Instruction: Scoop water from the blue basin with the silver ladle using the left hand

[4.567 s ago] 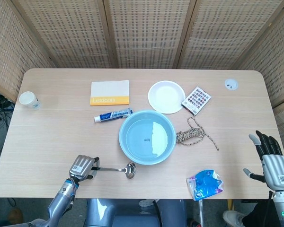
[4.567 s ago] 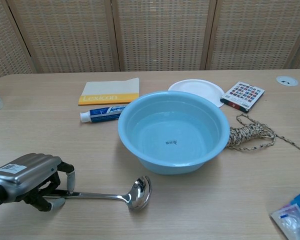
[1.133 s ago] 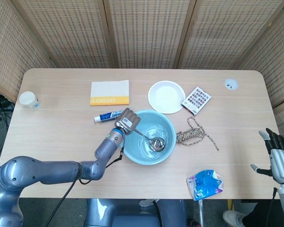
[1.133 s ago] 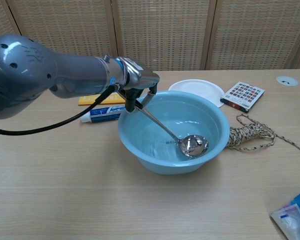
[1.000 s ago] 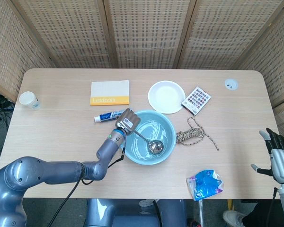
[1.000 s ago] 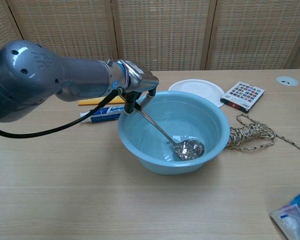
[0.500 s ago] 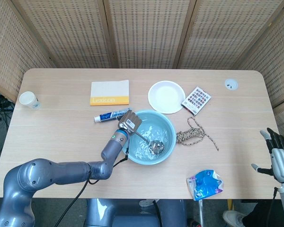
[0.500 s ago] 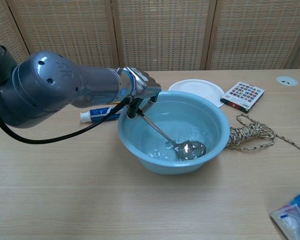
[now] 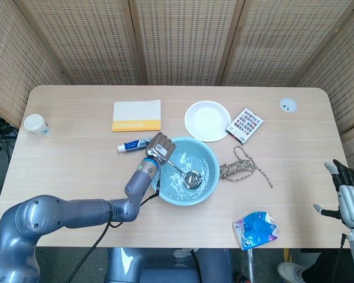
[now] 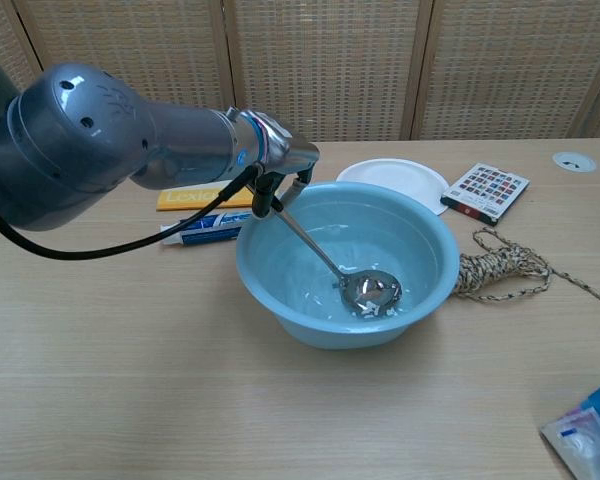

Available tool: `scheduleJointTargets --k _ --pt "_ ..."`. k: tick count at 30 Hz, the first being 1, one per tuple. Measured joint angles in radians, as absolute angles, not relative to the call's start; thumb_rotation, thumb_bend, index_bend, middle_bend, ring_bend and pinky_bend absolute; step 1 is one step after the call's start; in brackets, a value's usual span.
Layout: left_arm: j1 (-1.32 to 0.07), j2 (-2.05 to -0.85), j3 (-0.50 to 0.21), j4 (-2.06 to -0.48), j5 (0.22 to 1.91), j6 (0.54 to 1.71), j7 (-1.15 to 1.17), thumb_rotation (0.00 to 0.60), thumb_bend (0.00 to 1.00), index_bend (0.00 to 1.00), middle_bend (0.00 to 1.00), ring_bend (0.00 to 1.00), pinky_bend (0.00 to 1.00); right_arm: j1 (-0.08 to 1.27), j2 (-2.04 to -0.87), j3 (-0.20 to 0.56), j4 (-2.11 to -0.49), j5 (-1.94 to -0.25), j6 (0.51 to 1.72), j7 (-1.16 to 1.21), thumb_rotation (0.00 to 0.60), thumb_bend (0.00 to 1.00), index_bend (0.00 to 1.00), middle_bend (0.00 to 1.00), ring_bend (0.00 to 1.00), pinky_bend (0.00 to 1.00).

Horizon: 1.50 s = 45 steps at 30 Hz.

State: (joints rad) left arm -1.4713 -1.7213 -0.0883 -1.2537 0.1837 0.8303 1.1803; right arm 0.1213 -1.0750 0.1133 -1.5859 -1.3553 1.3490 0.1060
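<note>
The blue basin [image 9: 209, 159] [image 10: 430, 230] sits mid-table, its water rippling. My left hand [image 9: 159, 148] [image 10: 275, 160] hovers over the basin's left rim and grips the handle of the silver ladle [image 9: 186, 175] [image 10: 325, 255]. The handle slants down to the right, and the ladle's bowl [image 10: 370, 290] sits low in the basin at the water surface, holding some water. My right hand [image 9: 349, 197] stays at the table's right edge, far from the basin, fingers spread and holding nothing; the chest view does not show it.
A toothpaste tube [image 9: 134, 144] and a white-and-yellow book [image 9: 137, 115] lie left of and behind the basin. A white plate [image 9: 206, 120], a patterned card box [image 9: 245, 124] and a coil of rope [image 9: 239, 168] lie to its right. A blue packet [image 9: 256, 229] sits front right, a paper cup [image 9: 35, 124] far left.
Earlier the ladle lay on the table with my left hand on its handle. Since then it was carried into the basin; in the last second its bowl dipped, drifted left and stirred the water.
</note>
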Motion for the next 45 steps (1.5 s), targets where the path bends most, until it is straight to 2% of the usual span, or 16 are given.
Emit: scheduleJointTargets --k 21,35,45 --pt "-1.526 -1.467 -0.147 -1.54 0.089 0.923 1.183 0.6 0.85 1.0 0.93 0.99 1.0 0.124 -1.081 0.112 -1.59 -1.353 1.347 0.084 0.6 0.0 0.0 0.0 0.0 0.0" --pt "-1.596 -1.345 -0.157 -1.642 -0.136 0.912 1.223 0.6 0.85 1.0 0.93 0.99 1.0 0.121 -1.079 0.114 -1.593 -1.351 1.353 0.086 0.6 0.0 0.0 0.0 0.0 0.0" --pt "-1.67 -1.287 -0.16 -1.701 -0.296 0.947 1.294 0.6 0.85 1.0 0.93 0.99 1.0 0.122 -1.082 0.112 -1.595 -1.356 1.353 0.077 0.6 0.0 0.0 0.0 0.0 0.0"
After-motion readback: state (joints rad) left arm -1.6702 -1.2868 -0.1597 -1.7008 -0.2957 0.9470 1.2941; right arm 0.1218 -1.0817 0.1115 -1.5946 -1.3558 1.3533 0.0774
